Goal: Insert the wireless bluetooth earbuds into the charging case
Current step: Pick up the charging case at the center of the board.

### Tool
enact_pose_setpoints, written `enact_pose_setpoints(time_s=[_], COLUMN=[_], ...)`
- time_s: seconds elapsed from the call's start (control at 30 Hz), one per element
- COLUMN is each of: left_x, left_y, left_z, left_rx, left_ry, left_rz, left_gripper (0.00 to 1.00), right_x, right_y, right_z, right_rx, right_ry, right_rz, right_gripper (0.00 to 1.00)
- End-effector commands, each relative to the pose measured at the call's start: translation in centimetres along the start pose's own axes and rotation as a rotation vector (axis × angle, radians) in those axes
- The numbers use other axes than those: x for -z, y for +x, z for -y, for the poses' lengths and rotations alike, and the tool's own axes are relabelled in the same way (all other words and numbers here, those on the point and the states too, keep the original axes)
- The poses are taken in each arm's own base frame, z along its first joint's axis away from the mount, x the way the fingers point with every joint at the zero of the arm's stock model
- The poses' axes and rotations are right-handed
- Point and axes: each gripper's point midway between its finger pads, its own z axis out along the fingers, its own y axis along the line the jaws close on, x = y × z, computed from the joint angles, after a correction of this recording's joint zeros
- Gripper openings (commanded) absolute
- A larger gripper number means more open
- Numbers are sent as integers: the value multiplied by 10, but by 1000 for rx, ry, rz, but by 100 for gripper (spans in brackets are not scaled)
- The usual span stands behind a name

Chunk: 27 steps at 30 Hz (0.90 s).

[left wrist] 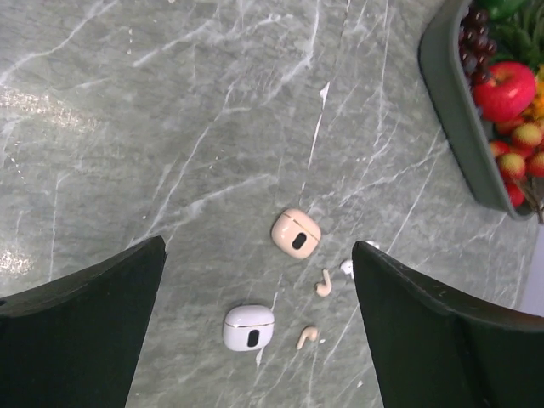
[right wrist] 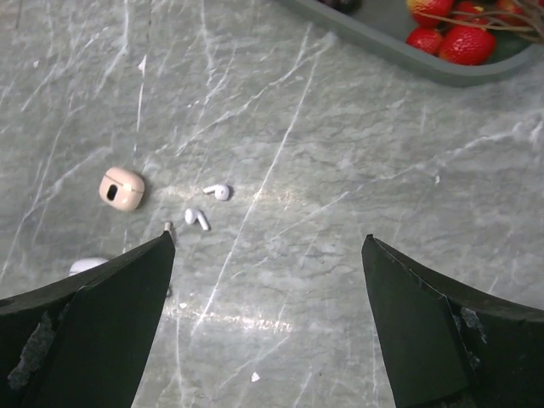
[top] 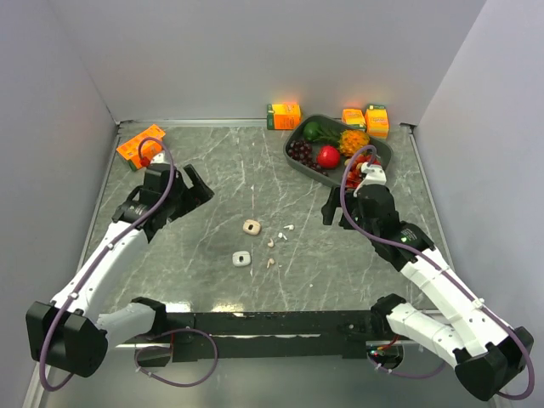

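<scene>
A beige charging case (top: 251, 226) and a white charging case (top: 241, 257) lie shut on the grey marble table, near its middle. Two white earbuds (top: 286, 230) and two beige earbuds (top: 271, 243) lie loose just right of the cases. My left gripper (top: 194, 185) is open and empty, hovering left of and behind them. The left wrist view shows the beige case (left wrist: 296, 231), the white case (left wrist: 249, 327) and the beige earbuds (left wrist: 324, 284) between its fingers. My right gripper (top: 334, 212) is open and empty, right of the earbuds. The right wrist view shows the white earbuds (right wrist: 218, 191) and the beige case (right wrist: 121, 188).
A dark tray (top: 297, 158) of fruit stands at the back right, close behind the right gripper. Orange cartons (top: 283, 115) stand along the back wall, and an orange box (top: 140, 144) lies at the back left. Walls close in the table on three sides.
</scene>
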Motion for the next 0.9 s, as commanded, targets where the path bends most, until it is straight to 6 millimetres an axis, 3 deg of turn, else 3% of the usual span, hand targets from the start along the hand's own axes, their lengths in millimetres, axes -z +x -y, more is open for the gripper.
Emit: enact_pose_setpoints(time_s=[0.0, 0.2, 0.4, 0.57, 0.6, 0.67, 0.87], left_x=[-1, 4, 10, 5, 1, 1, 6], left_y=[10, 21, 35, 44, 52, 58, 108], left_z=[3, -6, 11, 10, 2, 15, 30], left_rx=[-79, -203, -360, -371, -368, -352, -353], left_ry=[56, 20, 12, 29, 21, 109, 188], left_rz=[-31, -53, -80, -81, -94, -87, -110], left_gripper=[96, 96, 96, 96, 97, 98, 96], right_x=[2, -1, -3, -11, -11, -9, -10], right_y=[1, -5, 5, 26, 29, 35, 48], right_z=[-14, -28, -49, -37, -37, -41, -41], right_rx=[-21, -89, -61, -15, -5, 38, 130], right_ry=[-73, -143, -251, -203, -206, -209, -110], right_rz=[-22, 25, -43, -103, -108, -116, -151], right_gripper=[100, 100, 100, 99, 100, 99, 99])
